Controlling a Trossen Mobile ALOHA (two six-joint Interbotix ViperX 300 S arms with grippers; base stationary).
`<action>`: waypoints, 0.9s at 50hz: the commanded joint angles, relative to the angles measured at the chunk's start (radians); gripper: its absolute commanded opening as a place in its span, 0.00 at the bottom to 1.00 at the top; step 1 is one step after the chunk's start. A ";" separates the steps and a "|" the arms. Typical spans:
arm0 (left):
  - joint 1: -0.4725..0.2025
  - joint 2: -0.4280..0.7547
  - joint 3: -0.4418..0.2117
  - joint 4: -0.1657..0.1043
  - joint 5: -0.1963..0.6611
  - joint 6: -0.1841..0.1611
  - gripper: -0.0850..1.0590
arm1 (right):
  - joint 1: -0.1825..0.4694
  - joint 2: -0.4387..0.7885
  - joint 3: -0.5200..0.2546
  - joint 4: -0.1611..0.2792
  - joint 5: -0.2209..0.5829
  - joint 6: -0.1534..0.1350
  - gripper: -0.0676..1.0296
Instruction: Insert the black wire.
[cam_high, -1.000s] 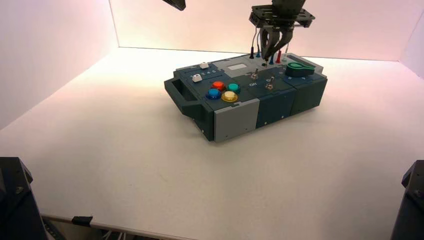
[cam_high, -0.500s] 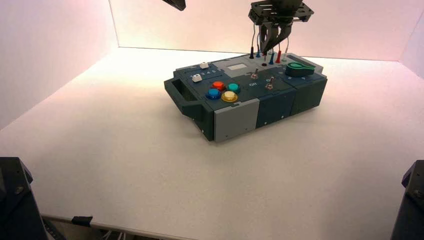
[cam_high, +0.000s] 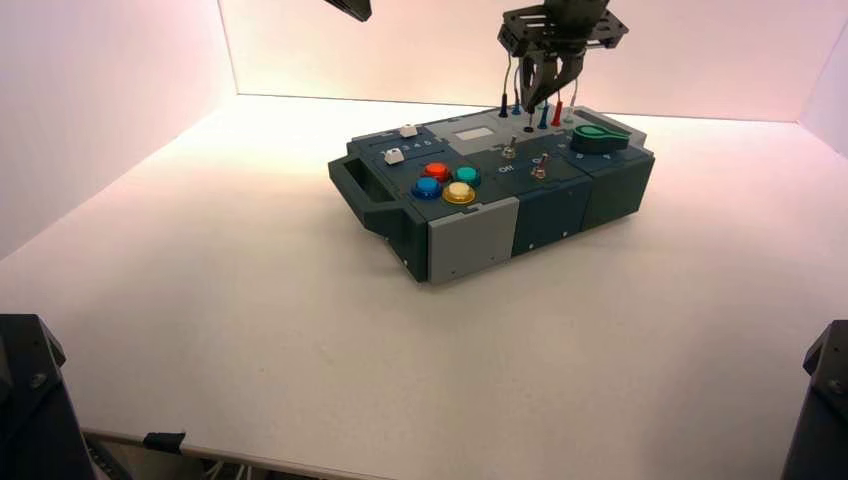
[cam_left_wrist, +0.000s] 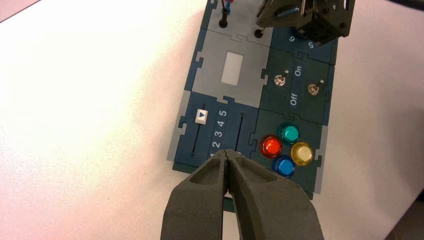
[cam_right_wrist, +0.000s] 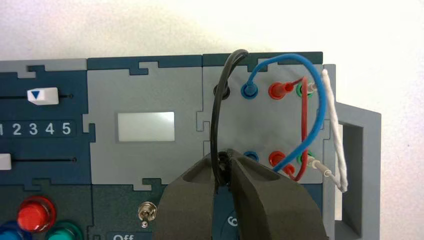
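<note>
Right end effector (cam_high: 530, 108), the nearer, closed on the black wire (cam_right_wrist: 215, 117) at its loose plug, just above the front black socket (cam_left_wrist: 258, 33). Plug points down, long axis near upright; wire arches to the rear black socket (cam_right_wrist: 226, 92). Coming move, as judged: straight down. Left end effector (cam_left_wrist: 226, 154) idle, closed, above the box's slider end.

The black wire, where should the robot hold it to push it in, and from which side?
Best by the stiff black plug at its loose end, I'd say, coming from above. The black wire is thin and bendy and arches up, so pushing on that could just fold it. The right gripper is pinching that end over the box's light grey part.
</note>
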 joint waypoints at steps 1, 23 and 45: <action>-0.005 -0.015 -0.008 -0.002 -0.002 0.002 0.05 | 0.003 -0.028 -0.002 -0.002 -0.028 0.002 0.04; -0.006 -0.017 -0.008 -0.002 0.000 0.002 0.05 | 0.005 -0.015 0.012 -0.006 -0.051 0.002 0.04; -0.005 -0.017 -0.008 -0.002 0.000 0.002 0.05 | 0.005 0.008 0.037 -0.006 -0.072 0.002 0.04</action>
